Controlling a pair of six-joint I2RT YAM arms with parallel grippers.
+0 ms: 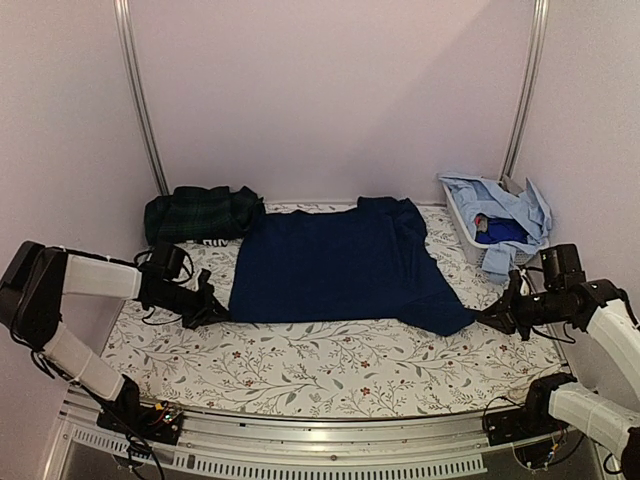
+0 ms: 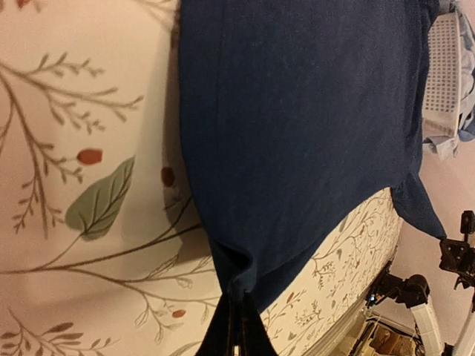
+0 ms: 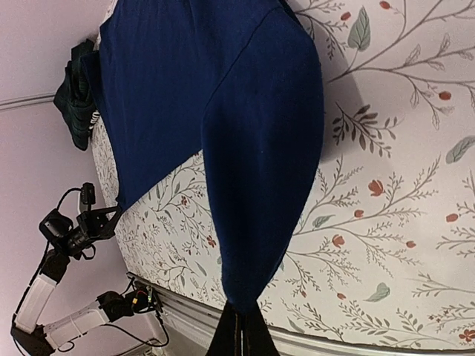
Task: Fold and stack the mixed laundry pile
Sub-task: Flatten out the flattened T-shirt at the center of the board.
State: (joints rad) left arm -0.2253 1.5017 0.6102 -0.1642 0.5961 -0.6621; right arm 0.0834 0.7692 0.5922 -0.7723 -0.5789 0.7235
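Note:
A navy blue T-shirt [image 1: 340, 262] lies spread flat on the floral sheet [image 1: 330, 365]. My left gripper [image 1: 213, 313] is shut on its near left corner [image 2: 241, 285]. My right gripper [image 1: 487, 318] is shut on its near right corner [image 3: 245, 293], which is drawn out to a point. A dark green plaid piece [image 1: 200, 213] lies folded at the back left. Light blue shirts [image 1: 505, 215] and a darker blue garment [image 1: 500, 230] sit in a white basket [image 1: 468, 235] at the back right.
The white basket stands on the sheet's right edge, close behind my right arm. A metal rail [image 1: 330, 440] runs along the table's near edge. Pale walls and two upright posts close in the back.

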